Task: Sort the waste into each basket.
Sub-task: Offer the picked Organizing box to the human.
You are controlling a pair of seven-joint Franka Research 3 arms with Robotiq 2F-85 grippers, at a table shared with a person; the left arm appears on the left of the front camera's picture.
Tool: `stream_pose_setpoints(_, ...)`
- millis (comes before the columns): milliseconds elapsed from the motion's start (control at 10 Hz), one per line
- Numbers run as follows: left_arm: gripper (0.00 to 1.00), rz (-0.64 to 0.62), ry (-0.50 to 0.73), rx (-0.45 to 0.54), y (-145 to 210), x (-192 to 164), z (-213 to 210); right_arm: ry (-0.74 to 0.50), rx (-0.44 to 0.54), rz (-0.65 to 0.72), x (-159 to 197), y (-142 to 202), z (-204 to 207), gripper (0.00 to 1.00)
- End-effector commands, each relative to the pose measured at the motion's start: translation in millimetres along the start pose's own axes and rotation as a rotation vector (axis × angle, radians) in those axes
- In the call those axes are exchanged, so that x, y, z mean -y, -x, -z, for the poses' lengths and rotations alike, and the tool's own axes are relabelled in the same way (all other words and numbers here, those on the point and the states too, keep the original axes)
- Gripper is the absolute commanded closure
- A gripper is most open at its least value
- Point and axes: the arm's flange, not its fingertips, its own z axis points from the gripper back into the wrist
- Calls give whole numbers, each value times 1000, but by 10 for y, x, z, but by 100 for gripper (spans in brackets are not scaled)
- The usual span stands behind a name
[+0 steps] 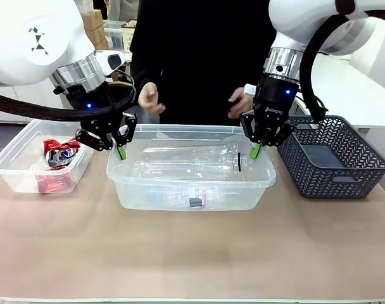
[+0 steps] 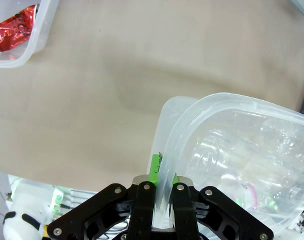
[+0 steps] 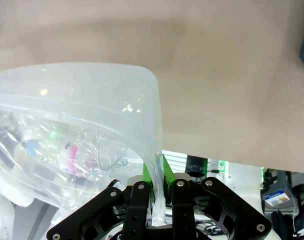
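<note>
Here, the middle tub (image 1: 191, 183) is held above the table (image 1: 192, 253) with clear bottles (image 1: 192, 161) inside. Left gripper (image 1: 121, 151) pinches its left rim, wall sandwiched between the green pads (image 2: 155, 169). Right gripper (image 1: 256, 150) clamps the right rim likewise, plastic between its pads (image 3: 148, 172). Left tub (image 1: 28, 166) holds red cans (image 1: 56, 161). Dark grey basket (image 1: 335, 158) stands right. Person's hands (image 1: 148, 98) hover behind.

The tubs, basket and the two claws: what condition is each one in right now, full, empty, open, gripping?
Middle tub: holds clear bottles, gripped at both ends.
Left tub: holds red cans, resting on the table.
Grey basket: looks empty.
Left gripper: shut on the middle tub's rim.
Right gripper: shut on the middle tub's rim.
Person's hands: empty, behind the tub.
</note>
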Motion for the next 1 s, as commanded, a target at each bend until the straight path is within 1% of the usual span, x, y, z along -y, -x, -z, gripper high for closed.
stream_pose_setpoints(0, 100, -17, 5, 15, -22, -51, -22, -19, 3, -5, -16, 34, -39, 100)
stream_pose_setpoints(300, 100, -17, 5, 15, -22, -51, -22, -19, 3, -5, -16, 34, -39, 100)
stream_pose_setpoints(400, 95, 0, 0, 0, 0, 0, 0, -19, 3, -5, -16, 34, -39, 100)
stream_pose_setpoints(500, 95, 34, -18, 24, -111, 28, -43, 0, 0, 0, 0, 0, 0, 94)
stream_pose_setpoints(600, 95, 67, 3, 29, -334, 115, -93, -4, 19, 25, -36, -260, -178, 94)
stream_pose_setpoints(700, 95, 98, 19, 51, -602, 191, -118, -6, 38, 17, -78, -489, -336, 94)
stream_pose_setpoints(900, 95, 109, -25, 53, -1133, 275, -8, -20, 77, 52, -114, -921, -537, 94)
